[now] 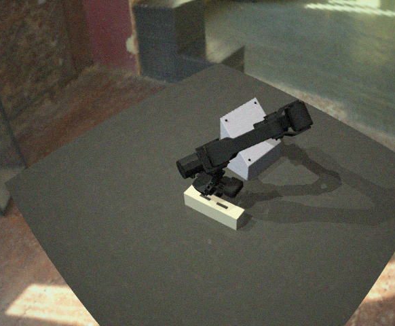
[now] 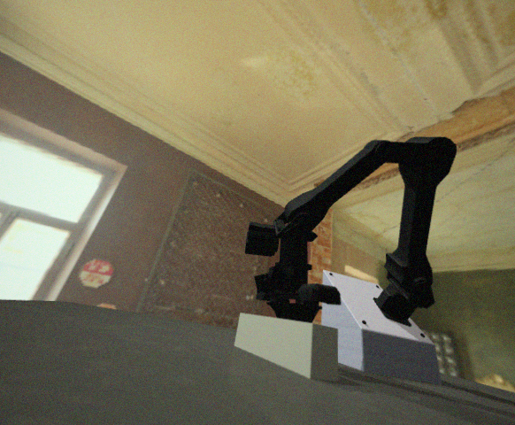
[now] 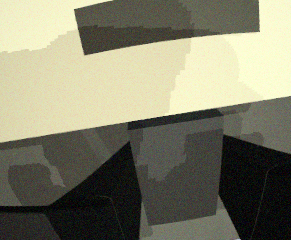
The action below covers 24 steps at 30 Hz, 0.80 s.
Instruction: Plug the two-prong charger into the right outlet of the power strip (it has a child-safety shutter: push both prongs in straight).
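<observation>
We see the claw (image 1: pixel 214 185) pointing straight down near the middle of the dark grey square table (image 1: pixel 120 227), its fingers pinching the dark boxy two-prong charger (image 3: pixel 177 167). In the wrist view the charger sits between the two black fingers, its front face by the long edge of the cream rectangular power strip (image 1: pixel 213 206), and we cannot see any prong. A dark slot (image 3: pixel 168 19) lies further along the strip's top. From above, the charger sits beside the end of the strip that points toward the far left corner of the table, while one dark slot stays uncovered nearer the strip's other end. The black six-joint arm (image 2: pixel 386 220) arches over from its pale grey wedge-shaped base (image 1: pixel 250 140), which stands just beside the strip toward the far right edge.
</observation>
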{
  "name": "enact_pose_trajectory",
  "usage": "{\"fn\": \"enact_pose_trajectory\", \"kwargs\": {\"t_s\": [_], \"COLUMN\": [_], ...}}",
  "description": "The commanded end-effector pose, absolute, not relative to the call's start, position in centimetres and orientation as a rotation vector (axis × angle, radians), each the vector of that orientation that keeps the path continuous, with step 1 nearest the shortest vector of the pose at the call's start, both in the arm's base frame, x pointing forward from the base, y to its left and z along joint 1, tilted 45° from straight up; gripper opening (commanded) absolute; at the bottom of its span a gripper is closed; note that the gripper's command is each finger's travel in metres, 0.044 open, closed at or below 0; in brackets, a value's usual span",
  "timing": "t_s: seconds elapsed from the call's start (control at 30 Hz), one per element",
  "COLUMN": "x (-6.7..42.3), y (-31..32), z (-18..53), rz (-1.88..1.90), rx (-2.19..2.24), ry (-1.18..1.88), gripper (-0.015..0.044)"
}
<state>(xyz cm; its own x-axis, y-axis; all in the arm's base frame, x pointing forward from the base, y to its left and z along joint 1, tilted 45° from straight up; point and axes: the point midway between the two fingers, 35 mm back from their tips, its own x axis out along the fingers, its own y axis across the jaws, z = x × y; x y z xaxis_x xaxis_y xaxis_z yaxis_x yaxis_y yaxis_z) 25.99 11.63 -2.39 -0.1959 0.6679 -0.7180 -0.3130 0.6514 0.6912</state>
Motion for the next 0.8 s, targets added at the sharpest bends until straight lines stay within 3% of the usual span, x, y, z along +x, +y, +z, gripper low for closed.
{"fn": "enact_pose_trajectory", "kwargs": {"t_s": [0.0,0.77], "x": [26.81,27.66], "y": [11.88,12.22], "z": [-2.20,-2.08], "rz": [0.912,0.913], "rx": [0.302,0.302], "ry": [1.506,1.505], "gripper": [0.0000,0.0000]}}
